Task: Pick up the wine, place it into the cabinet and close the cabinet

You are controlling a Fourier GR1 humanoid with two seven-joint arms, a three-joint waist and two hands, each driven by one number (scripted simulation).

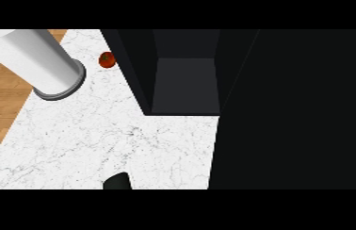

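White marbled counter [104, 139] beside a wooden floor [10, 97].

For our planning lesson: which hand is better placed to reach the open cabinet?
Probably left: only the left hand shows, at the lower edge before the cabinet; the right hand is out of view.

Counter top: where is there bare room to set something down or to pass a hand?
The widest bare patch is the marble counter between the white cylinder, the open cabinet and the black shape at the lower edge. It is crowded only near the tomato, between cylinder and cabinet.
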